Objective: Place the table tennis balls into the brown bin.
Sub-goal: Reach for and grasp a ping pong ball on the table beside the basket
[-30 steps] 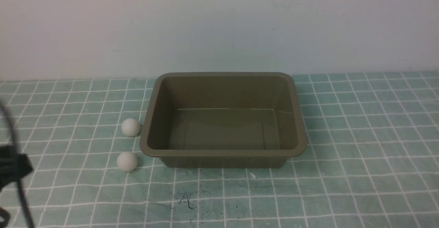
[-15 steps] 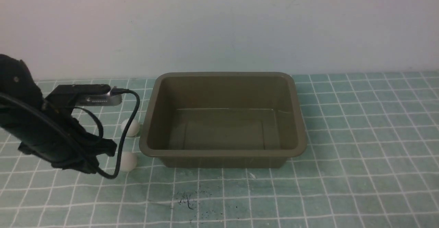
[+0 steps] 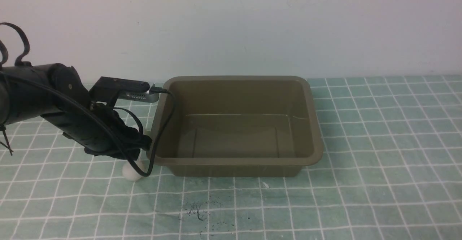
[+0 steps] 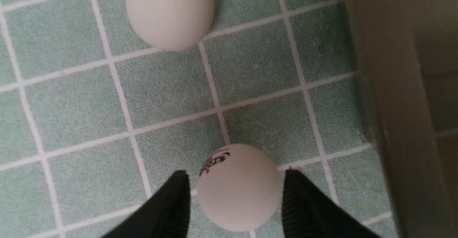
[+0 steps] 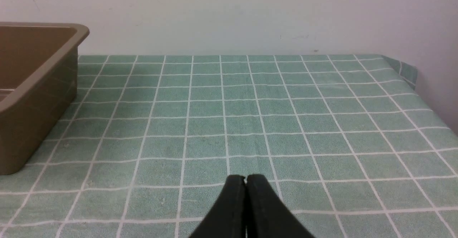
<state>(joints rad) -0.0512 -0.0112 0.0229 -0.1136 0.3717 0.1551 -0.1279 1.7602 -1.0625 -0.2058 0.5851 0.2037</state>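
Note:
The brown bin (image 3: 236, 161) stands mid-table, with nothing inside. Two white table tennis balls lie by its left wall. The ball with the printed logo (image 4: 238, 195) sits between the spread fingers of my left gripper (image 4: 236, 175), which is open, with a small gap on each side. In the front view that gripper (image 3: 139, 153) hangs just above the nearer ball (image 3: 130, 174). The plain ball (image 4: 170, 12) lies beyond it; my arm hides it in the front view. My right gripper (image 5: 245, 178) is shut on nothing, well above the cloth right of the bin (image 5: 35, 87).
A green checked cloth (image 3: 379, 142) covers the table, with a white wall behind. The bin's wall (image 4: 386, 87) runs close beside my left gripper. The left arm's cable (image 3: 158, 131) loops down in front of the bin's left corner. The cloth's far right corner (image 5: 408, 69) meets the wall.
My left arm has swung in from the left edge, forward and to the right, and now sits over the two balls beside the bin. The balls and bin have not moved.

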